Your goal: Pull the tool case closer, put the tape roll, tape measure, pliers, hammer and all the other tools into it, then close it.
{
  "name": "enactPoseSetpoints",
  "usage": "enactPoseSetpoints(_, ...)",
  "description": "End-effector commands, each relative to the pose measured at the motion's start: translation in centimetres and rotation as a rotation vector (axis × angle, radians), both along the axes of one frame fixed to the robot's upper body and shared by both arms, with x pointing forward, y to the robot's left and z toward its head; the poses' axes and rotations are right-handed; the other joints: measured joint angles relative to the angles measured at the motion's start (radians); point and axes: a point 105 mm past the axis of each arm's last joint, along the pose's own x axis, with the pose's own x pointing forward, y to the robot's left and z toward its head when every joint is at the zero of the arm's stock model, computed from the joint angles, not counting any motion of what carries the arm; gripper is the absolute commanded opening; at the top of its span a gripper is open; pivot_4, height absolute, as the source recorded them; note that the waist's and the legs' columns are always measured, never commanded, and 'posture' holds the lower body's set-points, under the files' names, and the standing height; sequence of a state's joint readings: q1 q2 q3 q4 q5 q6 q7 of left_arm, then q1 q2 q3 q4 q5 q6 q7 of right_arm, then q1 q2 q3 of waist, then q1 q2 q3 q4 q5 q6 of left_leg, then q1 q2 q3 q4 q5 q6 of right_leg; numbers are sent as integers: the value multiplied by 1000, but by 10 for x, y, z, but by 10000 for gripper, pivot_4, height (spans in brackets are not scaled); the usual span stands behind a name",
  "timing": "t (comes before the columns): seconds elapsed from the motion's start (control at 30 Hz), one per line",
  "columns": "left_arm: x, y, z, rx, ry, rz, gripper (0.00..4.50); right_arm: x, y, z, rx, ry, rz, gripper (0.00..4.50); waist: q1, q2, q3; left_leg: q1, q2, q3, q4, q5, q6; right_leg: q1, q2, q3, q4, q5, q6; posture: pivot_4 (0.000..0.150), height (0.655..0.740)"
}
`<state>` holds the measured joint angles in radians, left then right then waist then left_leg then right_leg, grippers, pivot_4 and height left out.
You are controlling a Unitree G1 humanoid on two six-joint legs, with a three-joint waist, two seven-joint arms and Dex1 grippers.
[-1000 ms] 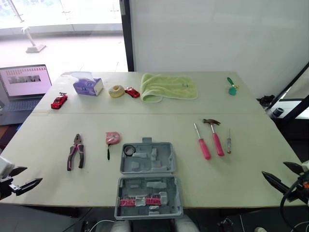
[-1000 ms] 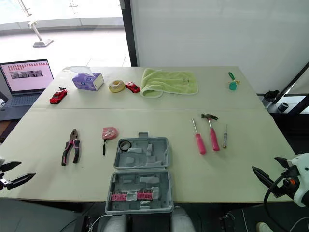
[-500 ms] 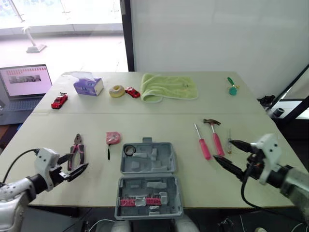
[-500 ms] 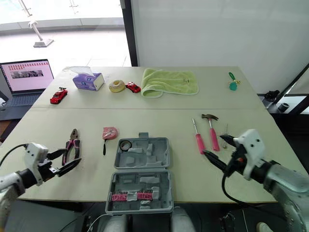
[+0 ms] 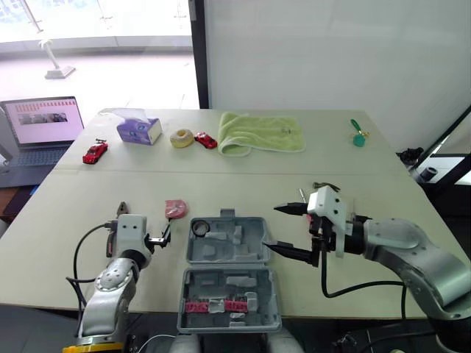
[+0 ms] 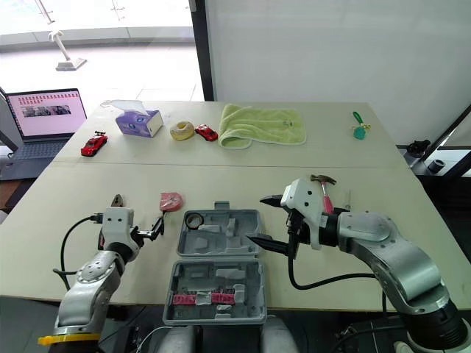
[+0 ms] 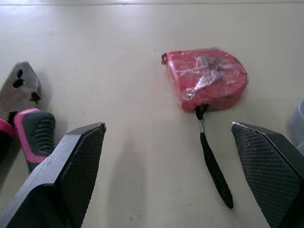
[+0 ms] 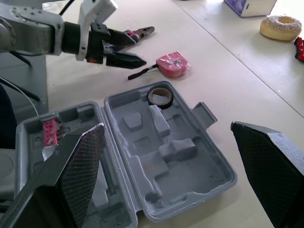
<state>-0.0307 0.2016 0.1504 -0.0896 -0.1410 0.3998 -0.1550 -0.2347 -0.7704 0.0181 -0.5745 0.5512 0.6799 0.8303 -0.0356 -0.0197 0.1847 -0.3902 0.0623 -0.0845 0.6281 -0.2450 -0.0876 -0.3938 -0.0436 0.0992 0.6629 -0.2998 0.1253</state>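
Both jaws have swung in, spread wide, flanking one tool case (image 5: 237, 254) holding, seemingly, one tape roll (image 5: 197, 229).

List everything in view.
tool case: 1, grey, open, table front
tape roll: 1, black, inside case
tape measure: 1, red, left of case
pliers: 1, pink-grey, left of tape measure
hammer: 1, pink-handled, right of case
towel: 1, green, table back
tissue box: 1, purple, back left
doughnut: 1, beige, beside tissue box
toy cars: 2, red, back left
trinket: 1, green, back right
laptop: 1, grey, left of table
left gripper: open, by tape measure
right gripper: open, by case's right side
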Motion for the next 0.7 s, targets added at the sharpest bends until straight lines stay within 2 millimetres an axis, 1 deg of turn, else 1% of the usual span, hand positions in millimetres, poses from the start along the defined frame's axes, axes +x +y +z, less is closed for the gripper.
enactPoseSetpoints(0.03,8,-8,-3,14,-10,-2,44269,1,2,6,0,-35,3,45000,0,0,0,0,0,0,0,0,0,0,0,0,0,0,0,1500,7400)
enactPoseSetpoints(0.17,20,-10,-12,-9,20,6,44269,3,1,7,4,-28,-12,45000,1,0,0,0,0,0,0,0,0,0,0,0,0,0,0,1500,7400)
enactPoseSetpoints(0.27,28,-19,-17,-26,41,-19,44269,5,-2,5,6,-22,-43,45000,5,1,0,0,0,0,0,0,0,0,0,0,0,0,0,1500,7400)
enactPoseSetpoints(0.37,30,-29,-27,-54,90,-46,44269,4,-5,5,4,-20,-71,45000,17,2,-1,0,0,0,0,0,0,1,0,0,0,0,0,1500,7400)
enactPoseSetpoints(0.4,29,-32,-29,-63,99,-53,42059,3,-5,5,3,-20,-75,45000,20,2,-1,0,-1,0,0,0,0,1,0,0,0,0,0,1500,7400)
enactPoseSetpoints(0.47,29,-33,-30,-63,103,-59,36206,3,-5,5,0,-16,-79,45000,23,3,-2,0,-1,0,0,0,0,1,-1,0,0,0,0,1500,7400)
enactPoseSetpoints(0.53,29,-36,-30,-63,102,-74,27072,3,-6,4,-9,-12,-83,45000,25,3,-2,0,-1,0,0,0,0,1,-1,0,-1,0,0,1500,7400)
enactPoseSetpoints(0.6,30,-36,-30,-64,104,-78,15182,3,-6,3,-13,-14,-89,45000,27,3,-2,0,-2,0,0,0,0,2,-2,0,-1,0,0,1500,7400)
enactPoseSetpoints(0.7,30,-37,-30,-68,105,-79,617,3,-6,3,-17,-17,-95,45000,28,3,-2,0,-2,0,0,0,0,2,-2,0,-1,0,0,1500,7400)
